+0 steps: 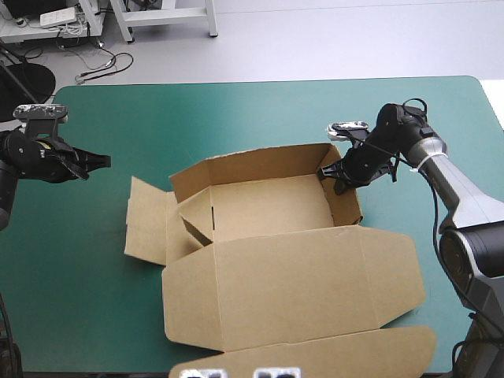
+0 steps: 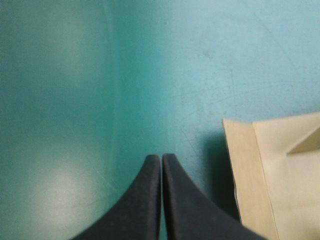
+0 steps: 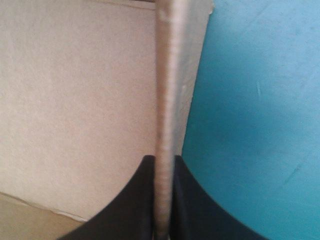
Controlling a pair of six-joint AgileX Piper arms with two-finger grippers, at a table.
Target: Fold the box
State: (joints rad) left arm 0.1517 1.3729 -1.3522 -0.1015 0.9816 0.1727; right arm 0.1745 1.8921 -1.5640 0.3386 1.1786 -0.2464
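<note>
Grippers counted: 2. The right gripper [image 1: 334, 175] pinches the right wall of the box [image 1: 268, 206], 1 black finger inside the tray and 1 outside, close to the far right corner. In the right wrist view the wall's top edge runs straight ahead from between the 2 fingertips, with brown floor on one side and teal-green cover [image 1: 79, 276] on the other.

Box count: 1. It sits near the middle of the table as an open tray. 2 walls stand upright, the far one and the right one. On the left side 1 flap leans inward, tilted, and 1 outer flap sticks out above the cover. The lid lies flat toward the near edge as 1 large panel, with 1 narrow strip beyond it at the table's near edge.

The left gripper [image 1: 102, 161] has its 2 fingers pressed together in a pointed arch, holding nothing. It is over bare cover to the left of the box, apart from it. 1 brown flap shows ahead of it and to one side.
</note>
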